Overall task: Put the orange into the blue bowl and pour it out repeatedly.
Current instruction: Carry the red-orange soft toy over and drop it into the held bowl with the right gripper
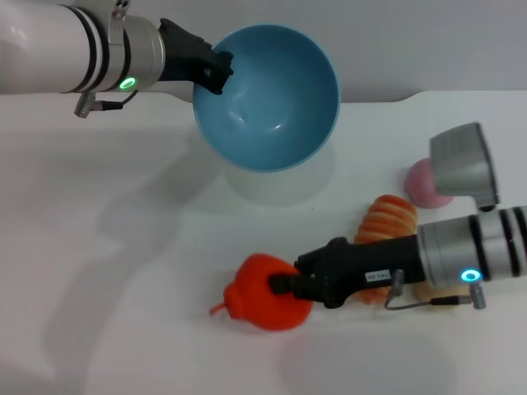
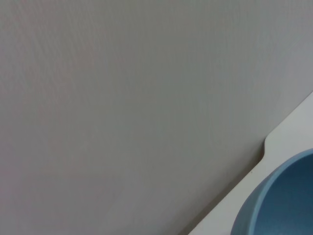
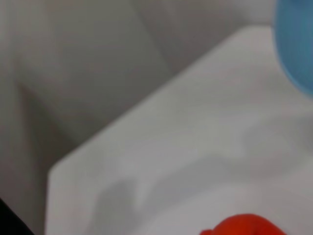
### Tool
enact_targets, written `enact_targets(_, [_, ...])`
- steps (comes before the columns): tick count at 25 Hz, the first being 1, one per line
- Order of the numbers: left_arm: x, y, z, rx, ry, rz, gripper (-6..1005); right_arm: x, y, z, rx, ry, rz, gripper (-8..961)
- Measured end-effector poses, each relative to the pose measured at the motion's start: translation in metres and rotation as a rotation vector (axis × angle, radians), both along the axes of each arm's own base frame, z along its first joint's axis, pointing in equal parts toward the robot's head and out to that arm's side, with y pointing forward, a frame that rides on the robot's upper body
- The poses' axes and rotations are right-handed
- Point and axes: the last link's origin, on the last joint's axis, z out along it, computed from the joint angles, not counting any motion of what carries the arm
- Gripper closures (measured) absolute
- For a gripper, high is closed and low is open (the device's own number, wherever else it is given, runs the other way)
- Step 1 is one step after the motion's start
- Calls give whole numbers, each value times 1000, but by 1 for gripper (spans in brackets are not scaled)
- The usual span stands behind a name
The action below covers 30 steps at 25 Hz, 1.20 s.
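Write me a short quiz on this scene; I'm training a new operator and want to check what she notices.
1. True or false: the orange already lies inside the blue bowl.
2. Which pincer holds the bowl by its rim? A) left pincer B) right pincer C) neither
3. Fill in: the bowl is held tilted above the white ____.

Key
1. False: the orange is above the table, gripped by the right pincer, and the bowl is empty.
2. A: the left pincer clamps the rim on the robot's left side.
3. table
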Motion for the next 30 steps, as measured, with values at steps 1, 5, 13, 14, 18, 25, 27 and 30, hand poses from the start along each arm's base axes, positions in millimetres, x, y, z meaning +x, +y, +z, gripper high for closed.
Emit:
enact_targets(1, [0, 0, 0, -2, 2, 1, 1000, -5, 0, 7, 8, 29, 27, 847])
enact_targets(5, [-4, 1, -7, -28, 36, 5, 1000, -27, -6, 45, 46, 154, 152, 868])
enact_targets(13, [0, -10, -33, -133, 111, -12, 1000, -32, 5, 112, 238, 309, 188, 910])
enact_targets(14, [2, -13, -36, -148, 118, -19, 1000, -28, 6, 117, 265, 312, 173, 915])
enact_targets(18, [7, -16, -39, -170, 126, -25, 1000, -12, 6, 125, 333, 312, 140, 926])
enact_targets(25, [19, -21, -41, -191, 126, -48, 1000, 6, 3, 115, 329, 294, 57, 930])
enact_targets(27, [21, -23, -43, -199, 130, -57, 1000, 9, 5, 113, 336, 298, 28, 931])
enact_targets(30, [23, -27, -47, -212, 139, -69, 999, 9, 9, 112, 348, 328, -14, 916])
